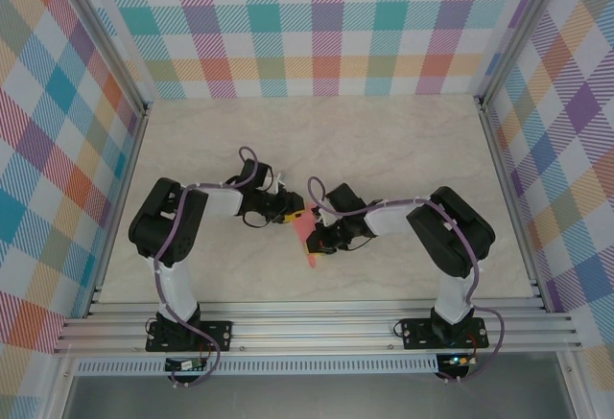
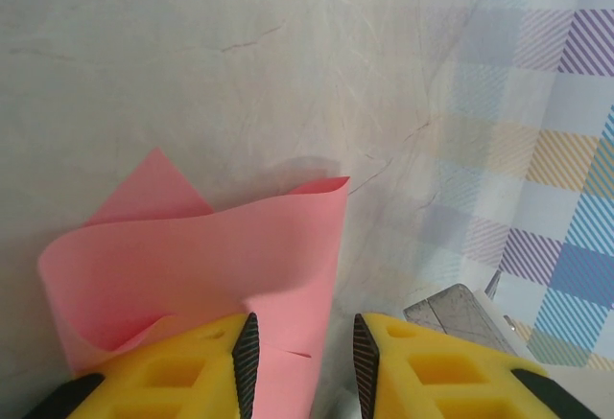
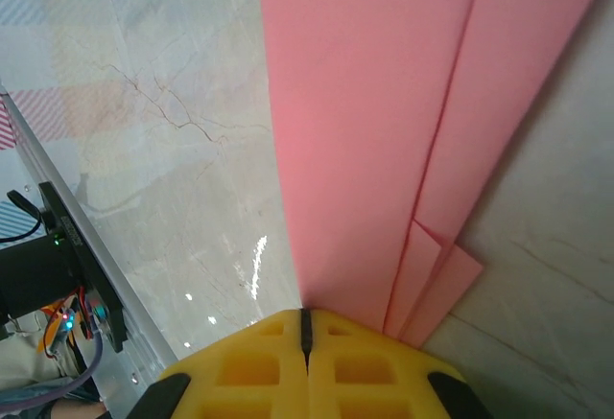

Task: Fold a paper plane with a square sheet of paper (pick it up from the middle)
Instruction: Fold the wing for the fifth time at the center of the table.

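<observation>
Toward the pale marble table's [image 1: 403, 151] near edge, midway along it, a creased salmon-pink paper sheet [image 1: 308, 240] shows between the left pincer [image 1: 286, 216] and the right pincer [image 1: 324, 237].

Left wrist view: the left pincer [image 2: 302, 347] stands narrowly parted, with the curled sheet [image 2: 192, 256] against one pad.

Right wrist view: the right pincer [image 3: 307, 328] is clamped on the sheet's [image 3: 374, 131] folded layers.

paper sheet [image 3: 365, 131]: plain salmon-pink. left gripper [image 2: 305, 366], right gripper [image 3: 307, 333]: yellow and black. table [image 1: 384, 141]: off-white marble, thin grey veins. walls [image 1: 326, 26]: pastel multicolour plaid. cables [image 1: 379, 208]: purple.
</observation>
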Robot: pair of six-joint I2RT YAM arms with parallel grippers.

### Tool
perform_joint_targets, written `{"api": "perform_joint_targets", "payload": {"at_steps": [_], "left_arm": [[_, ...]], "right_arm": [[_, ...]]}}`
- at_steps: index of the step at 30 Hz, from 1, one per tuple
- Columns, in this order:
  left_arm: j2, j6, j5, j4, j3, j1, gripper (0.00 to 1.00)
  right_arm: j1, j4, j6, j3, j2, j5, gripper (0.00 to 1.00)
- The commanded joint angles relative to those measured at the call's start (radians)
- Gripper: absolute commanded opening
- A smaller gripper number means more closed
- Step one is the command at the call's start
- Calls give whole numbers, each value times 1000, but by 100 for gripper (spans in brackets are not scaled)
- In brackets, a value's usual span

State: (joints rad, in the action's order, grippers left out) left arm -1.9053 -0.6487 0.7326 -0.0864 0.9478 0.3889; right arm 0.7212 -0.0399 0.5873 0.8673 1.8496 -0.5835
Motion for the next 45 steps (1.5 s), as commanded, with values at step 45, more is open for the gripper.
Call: {"api": "perform_joint_targets", "payload": {"at_steps": [45], "left_arm": [[117,-34,-137,10,-102,150,27]], "right_arm": [[-21,-133,-27,-7,-144,19,9]]}}
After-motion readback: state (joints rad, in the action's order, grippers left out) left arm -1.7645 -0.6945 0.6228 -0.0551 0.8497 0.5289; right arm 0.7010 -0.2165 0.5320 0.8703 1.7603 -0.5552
